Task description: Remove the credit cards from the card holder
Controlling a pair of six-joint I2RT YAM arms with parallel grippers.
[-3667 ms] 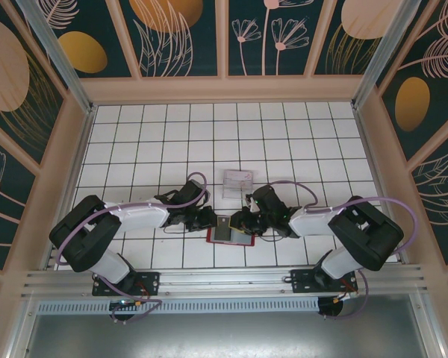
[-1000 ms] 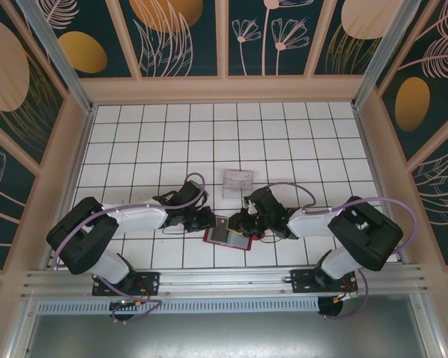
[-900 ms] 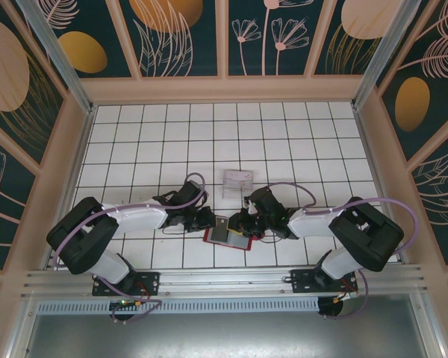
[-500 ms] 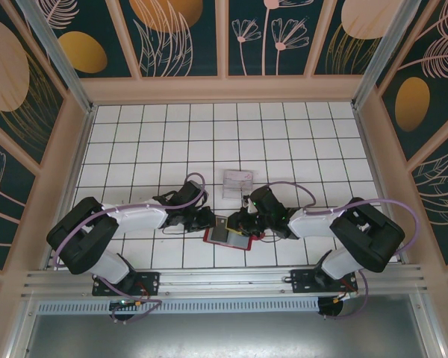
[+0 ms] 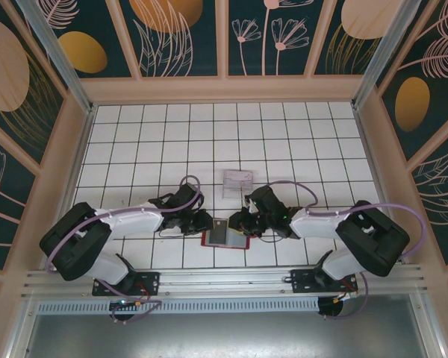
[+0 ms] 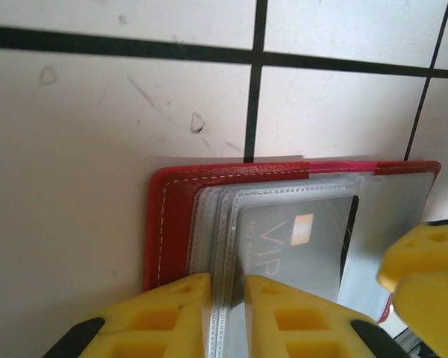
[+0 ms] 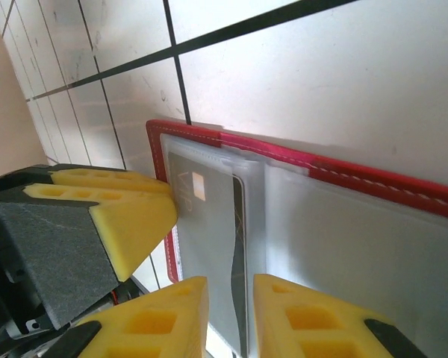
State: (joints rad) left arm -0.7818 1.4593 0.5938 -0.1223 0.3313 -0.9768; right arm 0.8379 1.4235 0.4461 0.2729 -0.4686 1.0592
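The red card holder lies open on the tiles between my two grippers, its red edge and clear sleeves facing up. A dark grey credit card marked VIP sits in the top sleeve, raised off the holder. My left gripper is part open around the edge of the clear sleeves at the holder's left side. From the right, my right gripper is part open around the credit card, whose dark edge runs between its fingers.
A clear square plastic tray stands about a tile behind the holder. The white tiled table is ringed by a wooden wall. Both arms lie low along the near edge, fingertips a few centimetres apart.
The left arm's elbow has swung down and to the left, and its fingers have eased slightly. The holder and the raised card have shifted a little. The right gripper has barely moved.
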